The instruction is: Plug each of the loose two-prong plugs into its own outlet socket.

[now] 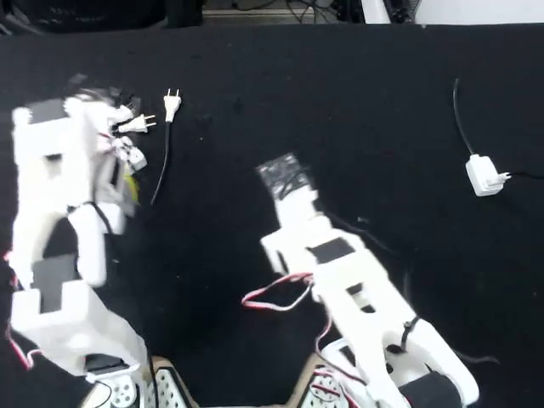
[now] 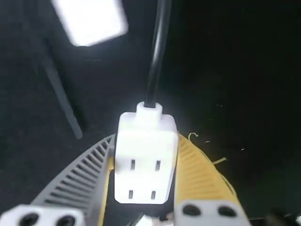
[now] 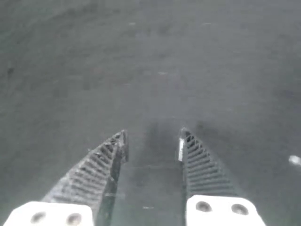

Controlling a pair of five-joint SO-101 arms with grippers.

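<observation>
Your left hand (image 2: pixel 146 143) is clamped on a white socket block (image 2: pixel 143 174). The block is smooth moulded plastic, boxy with rounded corners, with two pairs of narrow slots in its face and a glossy black cord (image 2: pixel 157 52) running out of its far end. A grey ribbed finger (image 2: pixel 80 174) presses one side and a yellow ribbed finger (image 2: pixel 197 174) the other.

From above, that hand sits at the left of the worktop (image 1: pixel 357 85), which is covered in matte black cloth. Two white plugs lie near it. The nearer plug (image 1: pixel 138 125) is just beside the hand, its thin metal prongs pointing right. The farther plug (image 1: pixel 172 103) lies a little beyond, prongs toward the far edge, with a thin dark cord trailing back.

Your right hand (image 3: pixel 153 141) hovers mid-worktop, well apart from the plugs. Its dark ribbed fingers (image 3: pixel 101 165) are parted a little with nothing between them.

A small white box (image 1: pixel 484 175) on a dark cord lies far right.
</observation>
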